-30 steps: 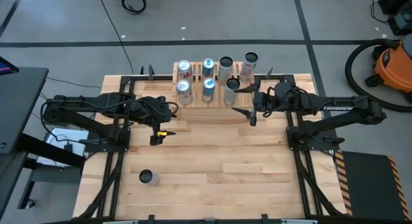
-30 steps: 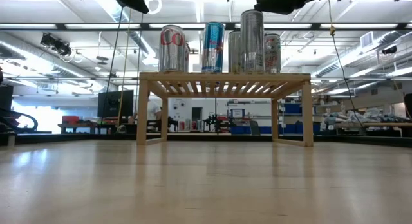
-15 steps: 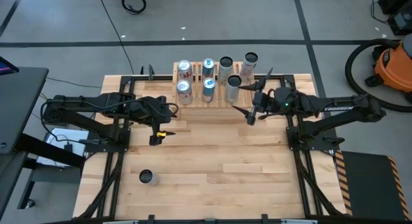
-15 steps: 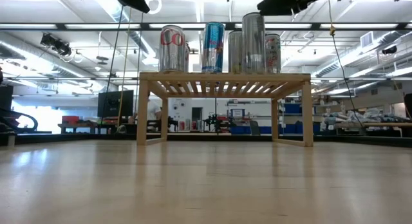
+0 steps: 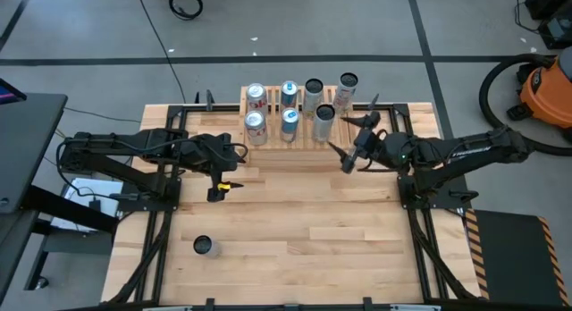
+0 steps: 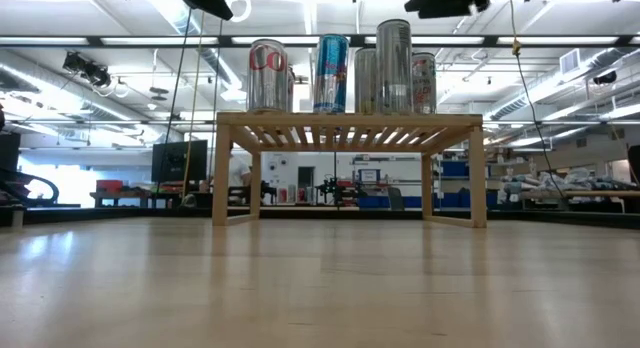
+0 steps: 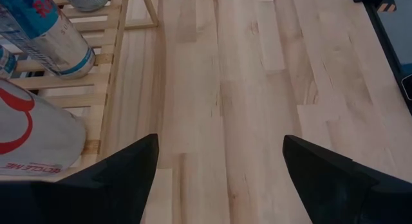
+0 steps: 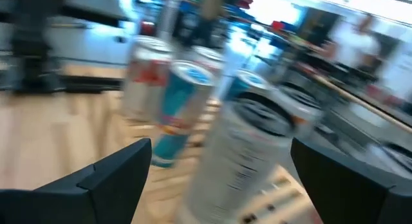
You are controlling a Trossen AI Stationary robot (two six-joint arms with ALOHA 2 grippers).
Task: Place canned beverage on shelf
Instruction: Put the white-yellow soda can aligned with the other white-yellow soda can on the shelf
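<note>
The light-wood shelf (image 5: 295, 135) stands at the table's far edge with several cans upright on its slatted top (image 6: 345, 118). One more can (image 5: 204, 247) stands upright on the table near the front left. My right gripper (image 5: 347, 135) is open, just right of the shelf and level with the cans' tops, facing a tall silver can (image 5: 323, 121) (image 8: 248, 147) without touching it. My left gripper (image 5: 223, 172) hangs open above the table, in front of the shelf's left end; its wrist view shows a red-and-white can (image 7: 29, 130) beside its fingers.
Bare wooden tabletop (image 5: 304, 231) spreads in front of the shelf. Black arm frames run along the table's left and right sides. An orange vacuum (image 5: 545, 83) sits on the floor beyond the right edge.
My right gripper has turned about, from pointing toward the table's left edge to slanting toward the far left at the cans, and its wrist has shifted a little toward the table's right edge. The cans and shelf have stayed put.
</note>
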